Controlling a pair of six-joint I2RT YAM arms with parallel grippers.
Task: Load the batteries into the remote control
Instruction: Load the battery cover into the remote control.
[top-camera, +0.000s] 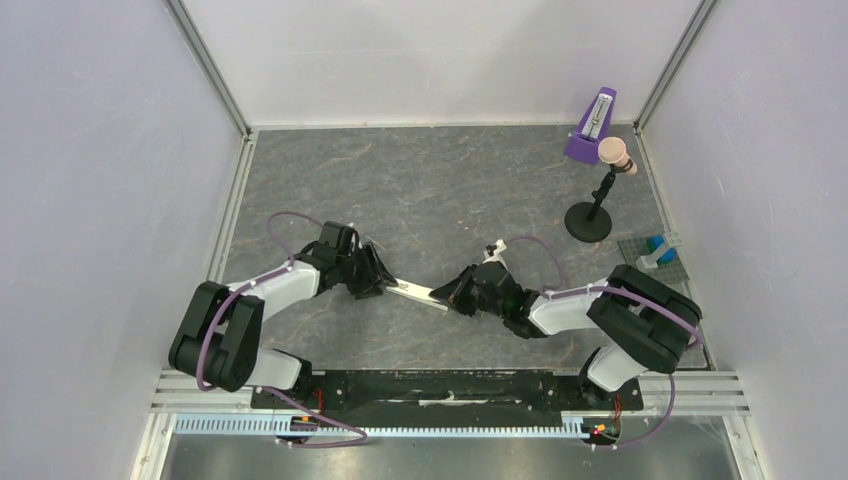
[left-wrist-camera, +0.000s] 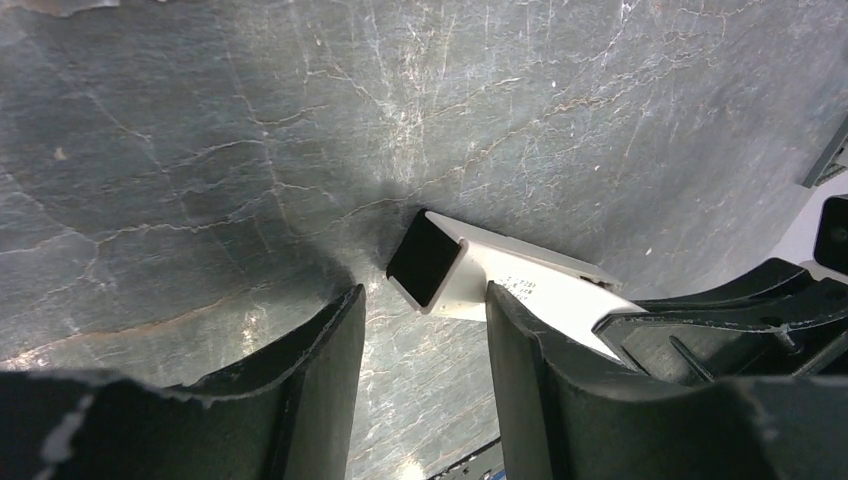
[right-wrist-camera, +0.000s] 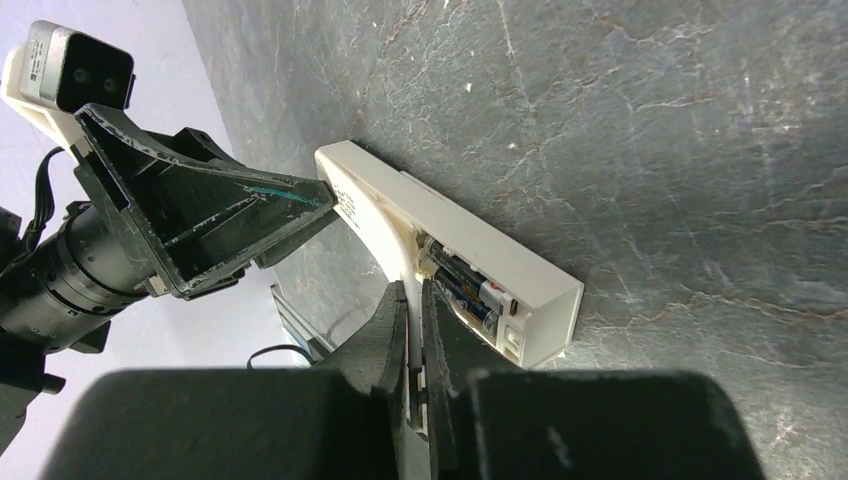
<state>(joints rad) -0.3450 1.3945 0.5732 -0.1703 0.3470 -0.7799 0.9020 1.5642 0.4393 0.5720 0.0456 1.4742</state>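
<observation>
We saw the remote (top-camera: 415, 291) lying on the worktop (top-camera: 450, 180) toward its near edge, about midway between the left and right edges, with its long axis running left to right between the two arms. The left pincer (left-wrist-camera: 425, 300) stood spread at its left end, while the right pincer (right-wrist-camera: 413, 297) was pressed nearly together on what looked like a thin white strip (right-wrist-camera: 413, 400). Both batteries (right-wrist-camera: 462, 288) sat in the remote's open back just beyond the right tips, so we judged the right arm nearer for closing it.

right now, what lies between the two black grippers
The slim white rectangular remote control spans the gap between left gripper and right gripper, as the top view shows.
</observation>
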